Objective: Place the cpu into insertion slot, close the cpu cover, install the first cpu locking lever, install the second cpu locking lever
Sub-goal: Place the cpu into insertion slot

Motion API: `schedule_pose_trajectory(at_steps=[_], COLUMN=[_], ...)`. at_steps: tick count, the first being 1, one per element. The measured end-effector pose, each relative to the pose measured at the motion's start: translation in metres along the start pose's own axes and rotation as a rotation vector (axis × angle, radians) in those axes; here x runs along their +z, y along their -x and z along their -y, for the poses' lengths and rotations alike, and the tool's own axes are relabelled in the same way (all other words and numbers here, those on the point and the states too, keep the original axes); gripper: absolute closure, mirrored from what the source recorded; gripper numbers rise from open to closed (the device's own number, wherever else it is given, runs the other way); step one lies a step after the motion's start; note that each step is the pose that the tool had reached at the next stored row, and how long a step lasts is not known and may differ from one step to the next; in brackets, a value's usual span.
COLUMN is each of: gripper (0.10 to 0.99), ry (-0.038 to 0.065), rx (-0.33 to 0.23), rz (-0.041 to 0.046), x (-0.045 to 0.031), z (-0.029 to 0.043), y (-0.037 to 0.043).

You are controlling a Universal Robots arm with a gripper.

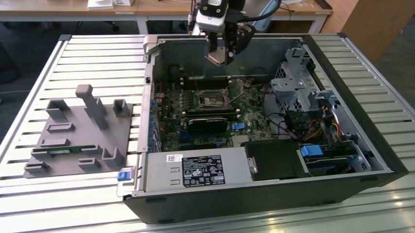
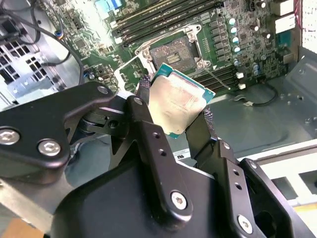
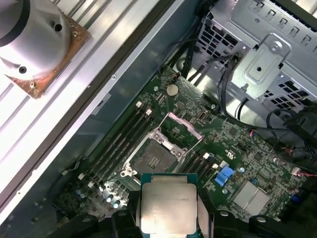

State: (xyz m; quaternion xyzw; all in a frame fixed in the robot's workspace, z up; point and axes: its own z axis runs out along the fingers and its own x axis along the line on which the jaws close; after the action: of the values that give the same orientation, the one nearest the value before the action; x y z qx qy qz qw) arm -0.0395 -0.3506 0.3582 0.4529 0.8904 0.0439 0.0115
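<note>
My gripper (image 2: 176, 101) is clenching the cpu (image 3: 169, 203) by two opposite edges, probably sparing its contact face, and I am hovering it in the exterior view's upper middle, high over the insertion slot (image 1: 213, 100), which is lying bare with its cpu cover (image 3: 184, 124) raised.

The exterior view looks down from high and well back on the whole open computer case (image 1: 363, 145) and bench (image 1: 97, 58), the tool (image 1: 220, 57) above them. Both wrist views ride close behind the tool, facing down past it, sharing the insertion slot (image 2: 173, 52) (image 3: 153, 158) beneath it.
</note>
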Motion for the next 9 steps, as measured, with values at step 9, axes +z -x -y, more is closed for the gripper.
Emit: schedule_pose_trajectory(at_steps=[9], gripper=[0.545], ry=[0.002], rx=[0.084], rz=[0.0074], x=[0.0006], z=[0.0002], y=[-0.0001])
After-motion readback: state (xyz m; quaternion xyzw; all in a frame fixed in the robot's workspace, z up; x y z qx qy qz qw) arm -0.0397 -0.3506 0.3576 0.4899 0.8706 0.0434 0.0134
